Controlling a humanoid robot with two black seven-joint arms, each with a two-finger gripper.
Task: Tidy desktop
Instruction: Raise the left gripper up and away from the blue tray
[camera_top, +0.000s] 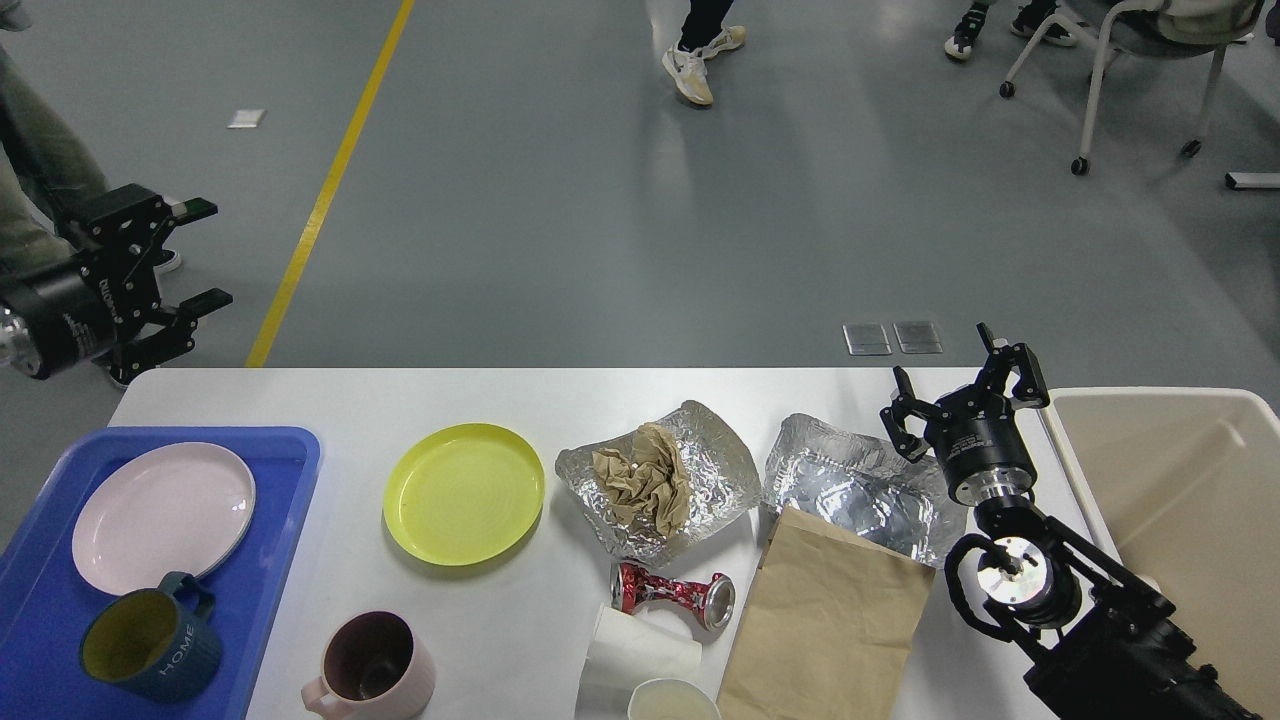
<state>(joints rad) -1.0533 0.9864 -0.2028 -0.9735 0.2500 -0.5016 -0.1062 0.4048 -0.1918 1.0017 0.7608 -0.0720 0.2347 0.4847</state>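
The white desktop (360, 400) spans the lower half of the head view. On it lie a yellow plate (465, 494), a pink mug (372, 666), a foil tray holding crumpled brown paper (655, 482), a second foil tray (850, 487), a crushed red can (672, 592), a brown paper bag (830, 625) and white paper cups (640, 665). My left gripper (195, 255) is raised beyond the table's far left corner, open and empty. Over the far right of the table my right gripper (955, 385) stands open and empty, just behind the second foil tray.
A blue tray (285, 500) at the left holds a pink plate (163, 515) and a dark blue mug (150, 648). A beige bin (1190, 500) stands at the right edge. People walk on the floor beyond, and a wheeled chair (1130, 60) is at far right.
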